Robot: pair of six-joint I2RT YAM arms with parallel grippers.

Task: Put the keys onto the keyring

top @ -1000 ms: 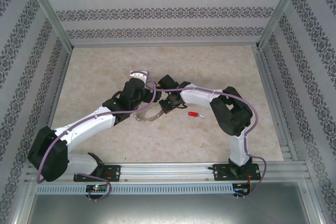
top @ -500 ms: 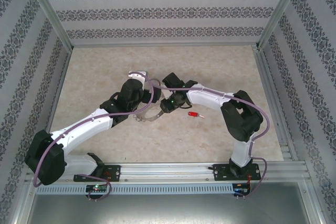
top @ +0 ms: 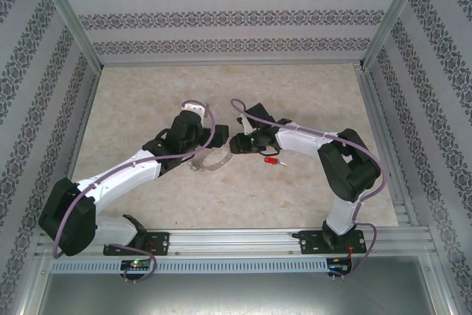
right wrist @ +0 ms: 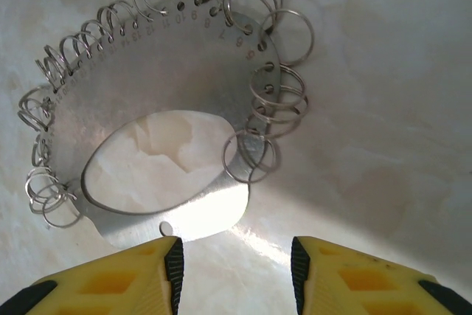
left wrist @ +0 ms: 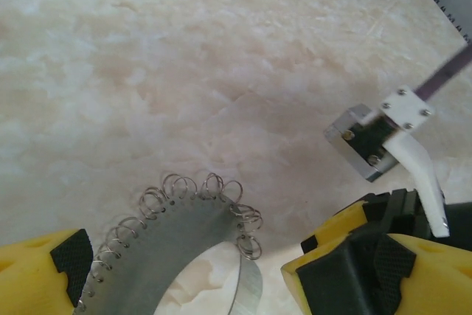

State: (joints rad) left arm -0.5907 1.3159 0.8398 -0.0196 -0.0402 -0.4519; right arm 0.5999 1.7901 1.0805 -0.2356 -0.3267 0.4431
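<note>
From above, I judge the step in hand to be fetching the key: the keyring (top: 212, 161) lies about midway between the left and right edges of the surface (top: 147, 94), nearer the near edge than the far one. The red-headed key (top: 273, 160) lies loose just to its right, threaded on nothing. My left gripper (top: 200, 153) hangs over the keyring's left part, and my right gripper (top: 237, 145) sits between the keyring and the key, touching neither that I can make out. In the left wrist view, my left gripper (left wrist: 195, 256) stands wide, above the keyring (left wrist: 177, 245). The wire loops only appear near the left pad, but a gap shows on the right side, so I read it as released rather than clamping. In the right wrist view, my right gripper (right wrist: 236, 263) is parted with nothing between its fingers, and the keyring (right wrist: 162, 86) lies just beyond the tips. Nothing here is a true container. The keyring's numbered holes each carry a small split ring (right wrist: 284, 35), and none carries the key. Next, I think, my right gripper must swing to the key and pinch its red head, leaving the shank free, while my left steadies the keyring.
</note>
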